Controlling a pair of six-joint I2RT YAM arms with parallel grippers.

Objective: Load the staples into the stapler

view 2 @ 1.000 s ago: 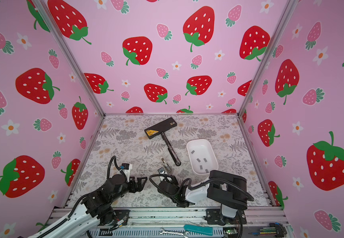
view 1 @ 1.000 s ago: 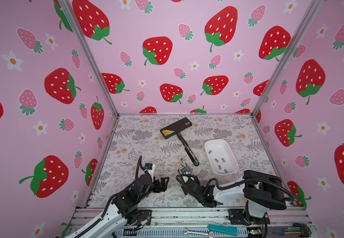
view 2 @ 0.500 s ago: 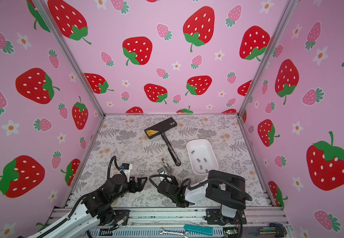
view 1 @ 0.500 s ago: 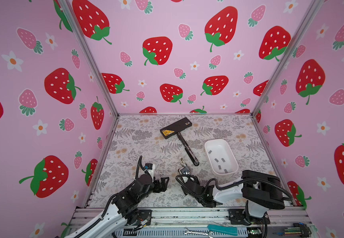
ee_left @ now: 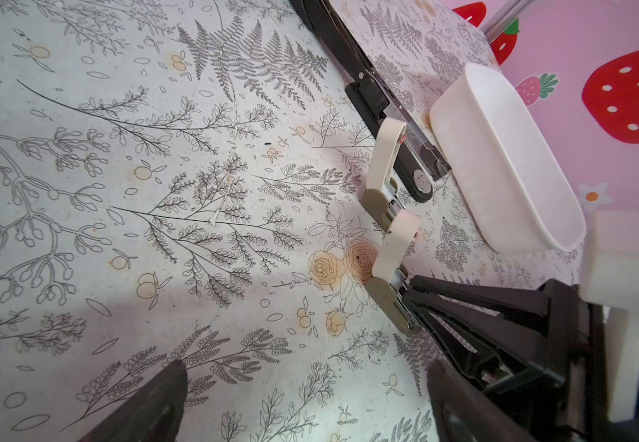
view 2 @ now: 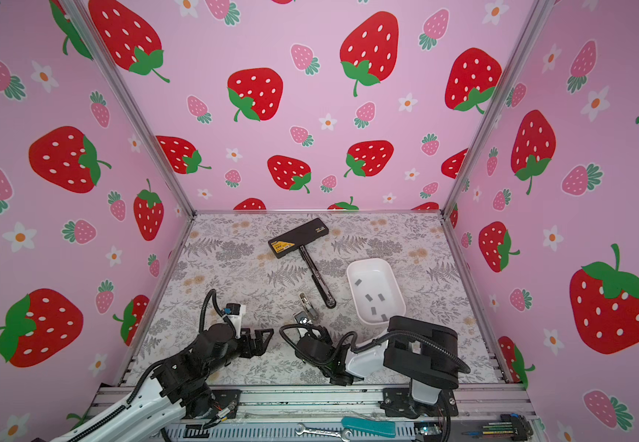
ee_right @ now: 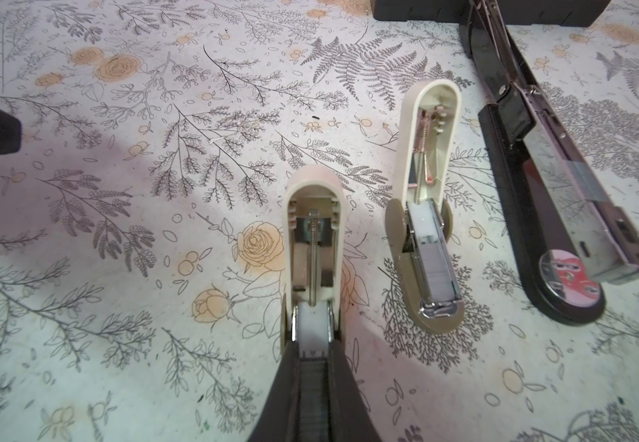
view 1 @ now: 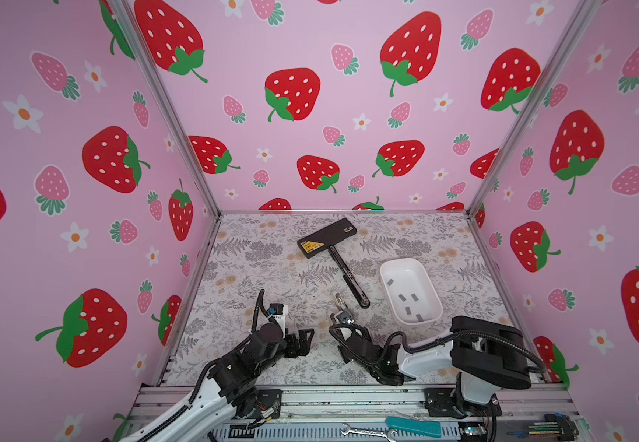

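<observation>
Right end effector (ee_right: 312, 344) clamped on cream stapler (ee_right: 314, 237), lid up, near desk (view 1: 272, 268) front edge; channel looks unloaded. Staples (view 1: 403, 297) in white tray (view 1: 405, 273) by right edge. Left end effector (view 1: 306, 343) wide, empty.

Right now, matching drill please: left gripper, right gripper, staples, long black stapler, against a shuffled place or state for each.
Things:
1. left gripper
2. right gripper
3. staples
4. long black stapler

Places or states:
a. loose in the white tray
b. shut on a small cream stapler
c. lying on the table beside the tray
d. open, holding nothing

Pairs: 1-d, 2-b, 3-a, 4-c
</observation>
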